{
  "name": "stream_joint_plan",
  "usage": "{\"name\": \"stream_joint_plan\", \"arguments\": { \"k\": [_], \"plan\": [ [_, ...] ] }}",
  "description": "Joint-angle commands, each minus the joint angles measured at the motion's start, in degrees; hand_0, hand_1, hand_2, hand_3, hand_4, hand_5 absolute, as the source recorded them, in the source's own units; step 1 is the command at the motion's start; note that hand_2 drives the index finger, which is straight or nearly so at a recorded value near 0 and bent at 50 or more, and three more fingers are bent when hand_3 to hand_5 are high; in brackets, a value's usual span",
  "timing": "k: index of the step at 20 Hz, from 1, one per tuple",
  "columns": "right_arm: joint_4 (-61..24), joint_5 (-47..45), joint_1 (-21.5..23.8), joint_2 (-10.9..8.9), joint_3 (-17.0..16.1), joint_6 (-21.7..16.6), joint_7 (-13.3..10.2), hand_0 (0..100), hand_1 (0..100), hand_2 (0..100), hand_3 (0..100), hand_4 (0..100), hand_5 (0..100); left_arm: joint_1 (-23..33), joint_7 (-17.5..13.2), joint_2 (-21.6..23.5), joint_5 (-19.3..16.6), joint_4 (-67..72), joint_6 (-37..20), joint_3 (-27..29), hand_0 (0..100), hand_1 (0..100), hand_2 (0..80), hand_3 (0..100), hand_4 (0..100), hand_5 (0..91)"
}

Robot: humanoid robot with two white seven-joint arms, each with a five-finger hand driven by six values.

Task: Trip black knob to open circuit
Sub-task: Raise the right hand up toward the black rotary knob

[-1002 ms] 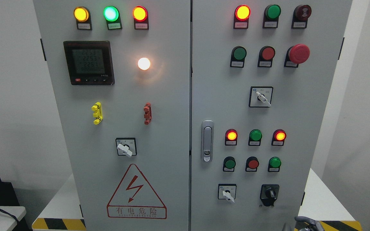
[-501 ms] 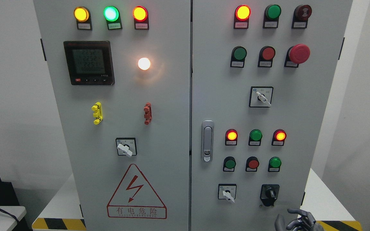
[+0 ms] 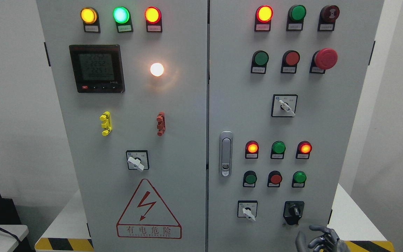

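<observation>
The black knob sits low on the right cabinet door, its pointer close to upright on a black square plate. My right hand shows at the bottom edge just below and right of the knob, dark fingers spread and holding nothing. It does not touch the knob. My left arm is out of view.
A white selector switch sits left of the black knob. Green and red push buttons and lit lamps are above it. The door latch handle is near the centre seam. Yellow-black hazard tape marks the base.
My right hand has risen from the bottom edge toward the black knob, more of its fingers now showing. The knob and panel are unchanged.
</observation>
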Motion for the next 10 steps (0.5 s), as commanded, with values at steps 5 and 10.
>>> {"name": "stream_joint_plan", "arguments": {
  "k": [5,10],
  "plan": [
    [3.44,0.04,-1.14,0.25,0.69,-0.06,-0.69,36,80,43,81,89,97,-0.44,0.02,0.01,-1.93,0.0,0.02,0.0,12,39,0.0,0,0,0.0],
    [4.32,0.04,-1.66,0.25,0.6,-0.06,-0.69,35,79,43,81,89,97,-0.44,0.02,0.01,-1.93,0.0,0.02,0.0,12,39,0.0,0,0,0.0]
  ]
}}
